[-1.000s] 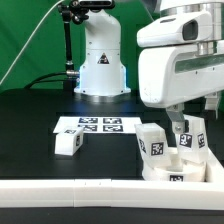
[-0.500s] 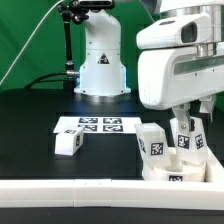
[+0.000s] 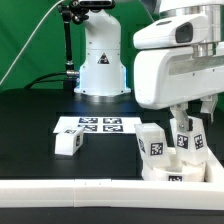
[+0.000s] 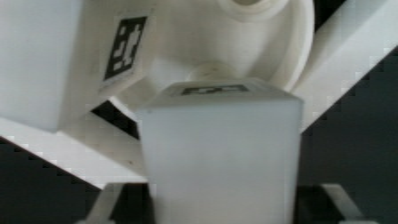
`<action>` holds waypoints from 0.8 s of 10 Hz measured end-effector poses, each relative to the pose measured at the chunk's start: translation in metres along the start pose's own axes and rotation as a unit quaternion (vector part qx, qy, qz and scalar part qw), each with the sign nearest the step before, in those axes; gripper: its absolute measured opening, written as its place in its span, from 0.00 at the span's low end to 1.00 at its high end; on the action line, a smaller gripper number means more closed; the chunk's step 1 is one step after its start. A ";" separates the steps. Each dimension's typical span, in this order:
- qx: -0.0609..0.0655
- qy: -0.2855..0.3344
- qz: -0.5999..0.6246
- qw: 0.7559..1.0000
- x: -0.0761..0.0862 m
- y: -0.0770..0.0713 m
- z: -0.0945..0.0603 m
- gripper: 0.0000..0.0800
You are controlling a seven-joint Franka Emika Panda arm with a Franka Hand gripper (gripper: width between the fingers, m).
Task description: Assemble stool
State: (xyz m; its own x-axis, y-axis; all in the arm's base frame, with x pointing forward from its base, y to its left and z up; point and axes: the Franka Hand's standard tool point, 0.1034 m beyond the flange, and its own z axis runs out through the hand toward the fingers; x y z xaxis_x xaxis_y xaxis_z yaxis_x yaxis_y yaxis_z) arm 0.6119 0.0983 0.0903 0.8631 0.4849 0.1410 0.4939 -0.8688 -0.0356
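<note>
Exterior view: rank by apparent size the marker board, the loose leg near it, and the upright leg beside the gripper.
1. marker board
2. upright leg
3. loose leg
The legs look close; the upright one may sit nearer the camera, so that gap is unsure.

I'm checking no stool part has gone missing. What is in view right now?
seat disc: one, white, exterior view's lower right, beside the rail.
loose leg: one, white, tagged, on the table at the exterior view's left.
standing leg: one, white, tagged, upright at the seat disc.
gripped leg: one, white, tagged, between the jaws over the seat disc.
marker board: one, white with black tags, flat on the table.
rail: one, white, along the near edge.
table: one, black.
robot base: one, white, behind the table.
gripper: one, white, jaws closed on the gripped leg.
</note>
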 end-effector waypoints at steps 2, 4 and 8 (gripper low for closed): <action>0.005 0.003 0.129 0.992 -0.001 0.003 0.000 0.42; 0.004 0.006 0.258 0.966 0.000 0.000 0.000 0.42; 0.002 0.029 0.475 0.879 -0.002 -0.008 0.003 0.42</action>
State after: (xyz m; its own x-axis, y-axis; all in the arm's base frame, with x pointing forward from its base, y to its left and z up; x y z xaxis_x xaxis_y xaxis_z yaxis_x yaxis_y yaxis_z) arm 0.6067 0.1051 0.0878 0.8792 -0.4666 0.0963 -0.4477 -0.8783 -0.1677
